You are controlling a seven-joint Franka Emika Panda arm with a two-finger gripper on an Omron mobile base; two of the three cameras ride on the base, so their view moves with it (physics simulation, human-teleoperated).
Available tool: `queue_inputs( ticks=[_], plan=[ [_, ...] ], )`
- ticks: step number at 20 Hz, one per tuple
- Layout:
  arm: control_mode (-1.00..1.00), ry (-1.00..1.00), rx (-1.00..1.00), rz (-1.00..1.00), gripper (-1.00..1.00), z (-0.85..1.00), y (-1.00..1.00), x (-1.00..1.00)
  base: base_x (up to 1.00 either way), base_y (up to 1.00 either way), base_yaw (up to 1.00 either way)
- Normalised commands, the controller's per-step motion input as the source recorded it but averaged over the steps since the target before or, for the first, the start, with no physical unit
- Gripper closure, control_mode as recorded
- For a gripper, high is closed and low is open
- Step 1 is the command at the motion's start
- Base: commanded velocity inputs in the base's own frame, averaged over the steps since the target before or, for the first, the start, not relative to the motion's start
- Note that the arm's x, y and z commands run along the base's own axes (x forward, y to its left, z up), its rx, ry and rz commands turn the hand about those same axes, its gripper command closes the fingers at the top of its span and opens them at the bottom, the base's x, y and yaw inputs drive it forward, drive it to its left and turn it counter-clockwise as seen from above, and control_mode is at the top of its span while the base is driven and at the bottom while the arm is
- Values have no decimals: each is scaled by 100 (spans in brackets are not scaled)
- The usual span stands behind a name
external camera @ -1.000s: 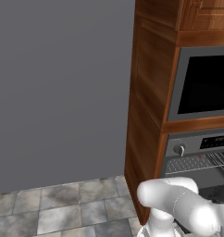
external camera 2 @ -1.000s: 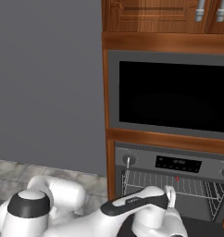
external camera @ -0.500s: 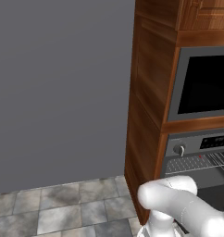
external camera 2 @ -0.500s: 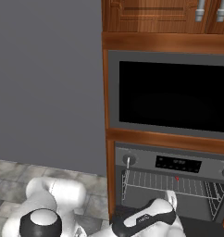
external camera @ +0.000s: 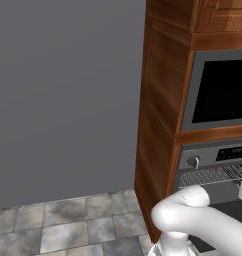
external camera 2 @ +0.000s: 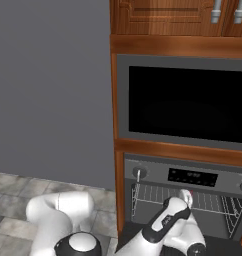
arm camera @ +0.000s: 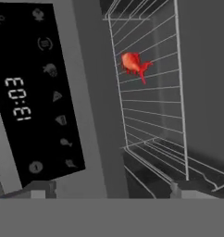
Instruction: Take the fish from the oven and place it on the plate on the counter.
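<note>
Hand view: fish (arm camera: 134, 65) beyond pincer (arm camera: 111, 189) (apart)

A home kitchen: a tall wooden cabinet (external camera 2: 178, 45) column holds a black-windowed microwave (external camera 2: 188, 105) at 2 o'clock and, just below it, a steel oven (external camera 2: 193, 177) with a knob (external camera: 194, 162), a digital display (arm camera: 28, 92) and wire racks (arm camera: 151, 92); grey stone floor tiles (external camera: 68, 225) lie at 8 o'clock by a plain grey wall (external camera: 63, 95)

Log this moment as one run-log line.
phase: reaching | fish: on oven rack | fingers: open, short of fish | held: nothing
</note>
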Motion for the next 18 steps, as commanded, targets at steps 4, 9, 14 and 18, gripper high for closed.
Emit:
queue_inputs(
  ticks=[4, 9, 14, 18],
  plan=[
    [-100, 0, 1, 1, -100, -59, -9, -2, 0, 0, 0],
    [-100, 0, 6, 1, -100, -53, -8, 1, 0, 0, 0],
    [-100, -9, 12, 1, -100, -35, -3, 15, 0, 0, 0],
    [-100, -23, 17, 0, -100, -35, -14, 16, 0, 0, 0]
  ],
)
